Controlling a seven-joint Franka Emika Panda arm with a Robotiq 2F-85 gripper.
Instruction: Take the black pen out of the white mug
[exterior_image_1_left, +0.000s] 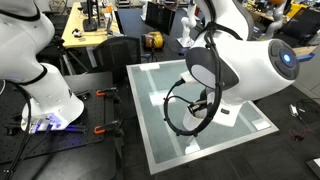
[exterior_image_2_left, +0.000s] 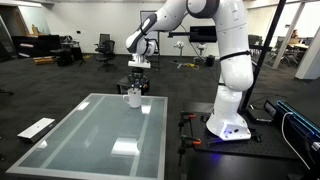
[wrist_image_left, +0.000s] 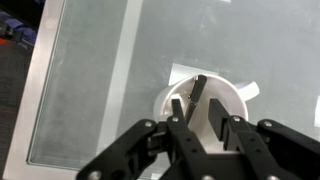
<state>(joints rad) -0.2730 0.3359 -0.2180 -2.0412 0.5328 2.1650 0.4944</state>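
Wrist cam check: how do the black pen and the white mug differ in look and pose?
The black pen is dark; the white mug is pale. The pen is a thin straight stick; the mug is a wide round cup. The pen leans tilted inside; the mug stands upright on the table. Both sit below the open hand.

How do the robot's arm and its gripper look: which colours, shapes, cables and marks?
The arm is made of smooth, rounded white segments with dark bands at the joints. Its base glows bluish. In an exterior view a blue ring light shows on one white segment, and thick black cables loop beside it. The gripper is black, with angular linkages and flat jaws.
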